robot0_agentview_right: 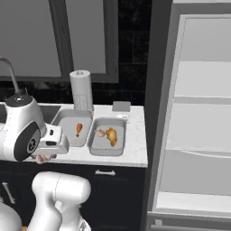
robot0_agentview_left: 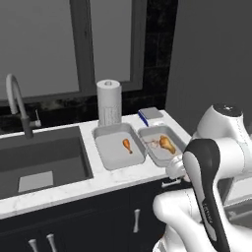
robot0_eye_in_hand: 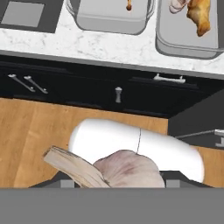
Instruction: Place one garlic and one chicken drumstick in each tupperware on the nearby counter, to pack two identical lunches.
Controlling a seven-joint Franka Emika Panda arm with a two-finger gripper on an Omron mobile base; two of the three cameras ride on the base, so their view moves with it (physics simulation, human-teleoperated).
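Observation:
My gripper is shut on a garlic with a papery stem, held low in front of the dark cabinets; from the right base the garlic hangs under the hand, just before the counter edge. Two grey tupperwares stand side by side on the counter. The left tupperware holds one chicken drumstick. In the right tupperware lie a drumstick and a pale garlic. In the hand view both tupperwares lie at the top, beyond the counter edge.
A dark sink with a curved faucet lies left of the tupperwares. A paper towel roll and a small grey-blue box stand behind them. An open fridge with grey shelves is to the right. Silver handles line the navy cabinets.

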